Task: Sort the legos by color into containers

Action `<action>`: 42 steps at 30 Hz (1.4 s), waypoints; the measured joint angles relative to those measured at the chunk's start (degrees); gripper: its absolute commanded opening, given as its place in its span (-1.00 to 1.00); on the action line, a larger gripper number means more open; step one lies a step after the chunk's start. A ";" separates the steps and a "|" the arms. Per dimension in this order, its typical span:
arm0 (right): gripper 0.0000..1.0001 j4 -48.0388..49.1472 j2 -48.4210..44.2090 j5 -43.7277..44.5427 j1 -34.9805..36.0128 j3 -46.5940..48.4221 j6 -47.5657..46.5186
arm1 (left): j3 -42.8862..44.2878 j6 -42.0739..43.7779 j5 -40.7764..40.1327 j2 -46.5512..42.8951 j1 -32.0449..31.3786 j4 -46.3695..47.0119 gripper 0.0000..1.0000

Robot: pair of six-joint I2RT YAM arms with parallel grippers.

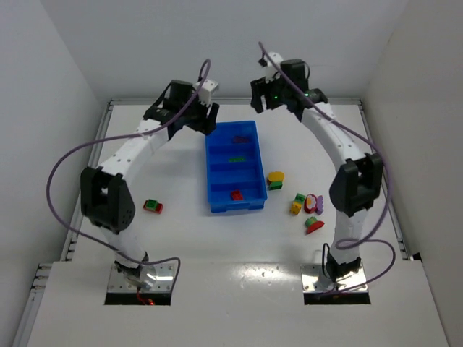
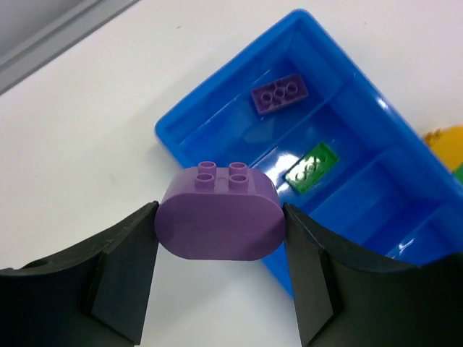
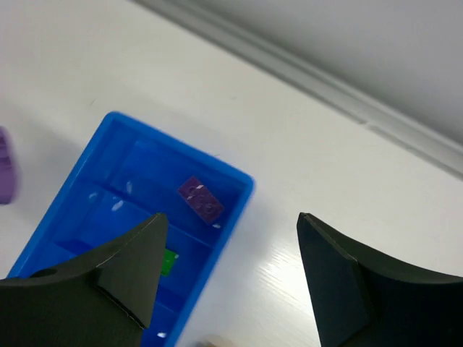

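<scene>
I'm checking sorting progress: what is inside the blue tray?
In the blue tray, the far compartment holds a purple brick, the next a green brick, the nearest a red piece. The third looks bare from above; nothing covers it there.

- Bright, even, diffuse light from above; soft, faint shadows only.
- Shows glare streaks on glossy near table (image 1: 253, 269).
- Carries small white highlights on tray (image 3: 145, 170) floor.
- Renders near fingers (image 2: 119, 285) slightly soft.
</scene>
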 measured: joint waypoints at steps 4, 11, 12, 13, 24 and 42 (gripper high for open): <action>0.52 -0.33 -8.72 2.16 -3.56 -2.19 0.44 | 12.13 -3.37 -1.18 11.47 -2.19 -3.08 -0.57; 0.57 -3.50 -14.71 4.76 -8.09 -6.69 0.83 | 22.60 -8.13 -1.36 23.15 -3.87 -8.46 -0.57; 0.57 -3.91 -14.93 4.72 -8.48 -7.56 0.85 | 23.26 -8.41 -1.33 24.00 -4.00 -9.03 -0.57; 0.57 -4.46 -14.95 4.72 -8.81 -8.24 0.85 | 23.96 -8.74 -1.38 24.87 -4.00 -9.35 -0.57; 0.57 -6.47 -15.02 4.26 -11.02 -11.26 1.20 | 27.41 -9.66 -1.36 28.57 -4.02 -10.14 -0.57; 0.59 -6.49 -14.99 2.62 -11.30 -11.26 1.20 | 27.39 -9.38 -1.88 29.03 -4.02 -10.49 -0.57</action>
